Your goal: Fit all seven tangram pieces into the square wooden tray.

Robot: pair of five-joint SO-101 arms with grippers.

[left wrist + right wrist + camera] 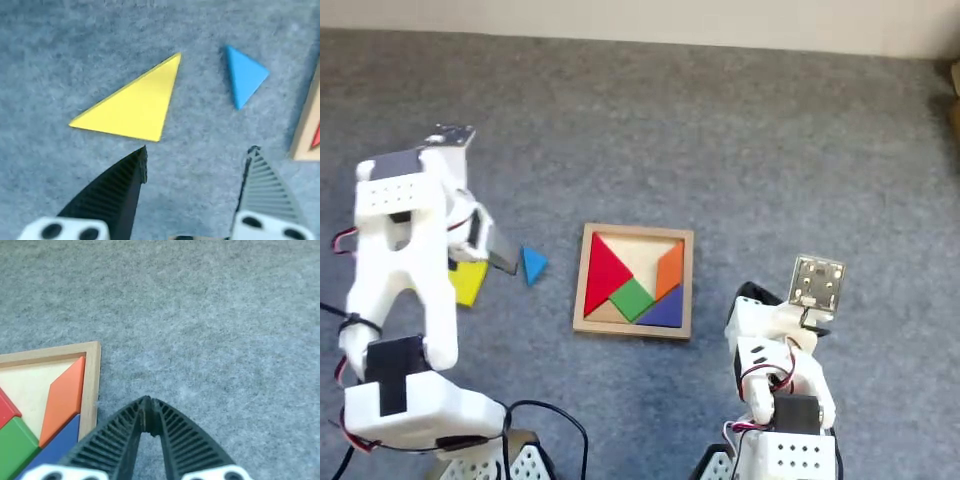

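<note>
The square wooden tray (586, 281) lies mid-table holding a red triangle (604, 268), an orange parallelogram (669, 270), a green square (633, 297) and a dark blue triangle (665, 311). A small blue triangle (533, 264) and a yellow triangle (468, 281) lie on the carpet left of the tray. My left gripper (197, 152) hovers open just short of the yellow triangle (131, 102) and the blue triangle (243, 76), holding nothing. My right gripper (148, 412) is shut and empty beside the tray's corner (93, 385).
Grey carpet covers the table. The left arm (408, 250) rises over the yellow piece, partly hiding it from above. The right arm (782, 350) sits right of the tray. Open carpet lies behind and to the right.
</note>
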